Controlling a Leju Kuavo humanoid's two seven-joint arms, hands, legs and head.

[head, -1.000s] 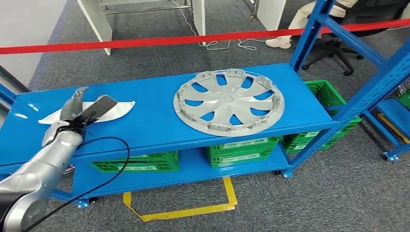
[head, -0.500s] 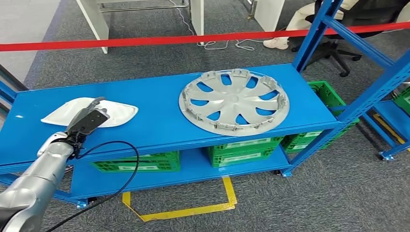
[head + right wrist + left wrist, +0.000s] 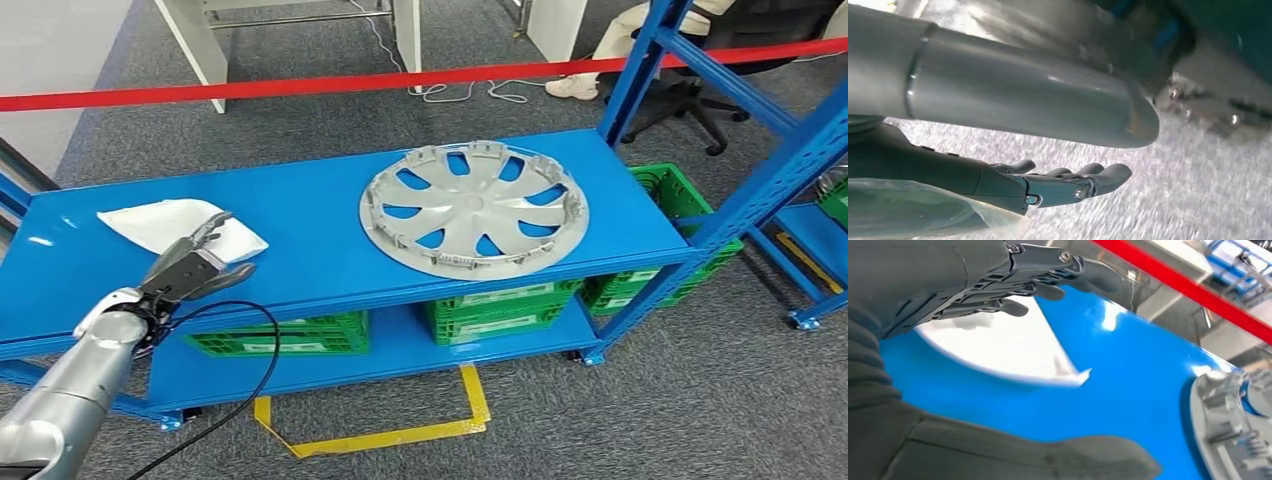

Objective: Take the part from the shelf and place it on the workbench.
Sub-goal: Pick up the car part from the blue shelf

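White part: my task's thing, a flat white piece (image 3: pixel 178 226) — it lies on the left end of the blue shelf (image 3: pixel 310 235), on the top deck, one pointed corner toward the wheel cover.
Left hand: my left hand (image 3: pixel 193 265) hangs over the shelf's front edge, fingers spread and holding nothing; the fingertips reach over the near edge of the white part, and I cannot tell whether they touch it.
Wrist camera: my fingers (image 3: pixel 1013 287) stretch above the white part (image 3: pixel 1003 347), with blue deck showing between the thumb and them.
Right hand: my right hand (image 3: pixel 1048 182) hangs above grey carpet, fingers loosely extended — nothing in it.
Wheel cover: a silver wheel cover (image 3: pixel 473 207) lies flat on the same deck, well apart to the right.
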